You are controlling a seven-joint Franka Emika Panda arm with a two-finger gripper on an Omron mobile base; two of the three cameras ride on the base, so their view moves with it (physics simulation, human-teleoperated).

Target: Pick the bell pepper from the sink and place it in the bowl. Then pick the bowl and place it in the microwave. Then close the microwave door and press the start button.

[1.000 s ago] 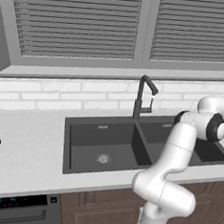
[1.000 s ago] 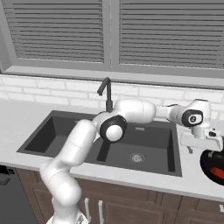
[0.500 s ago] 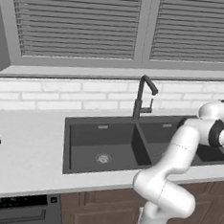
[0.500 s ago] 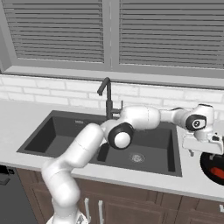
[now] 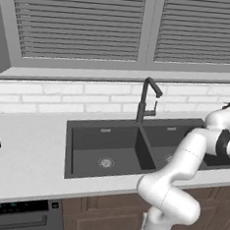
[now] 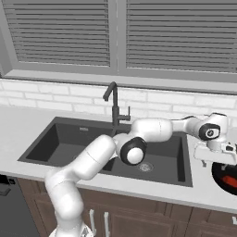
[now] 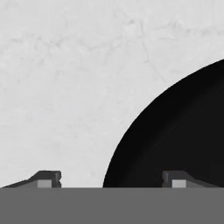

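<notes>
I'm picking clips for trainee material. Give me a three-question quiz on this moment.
1. True or false: the small glossy red bell pepper lies in the round shallow black bowl.
2. In the hand view, the gripper's two fingertips straddle: A) the faucet B) the bowl's rim C) a drain
3. Fill in: the gripper's jaws stand ____.
Key: 1 true; 2 B; 3 open.
</notes>
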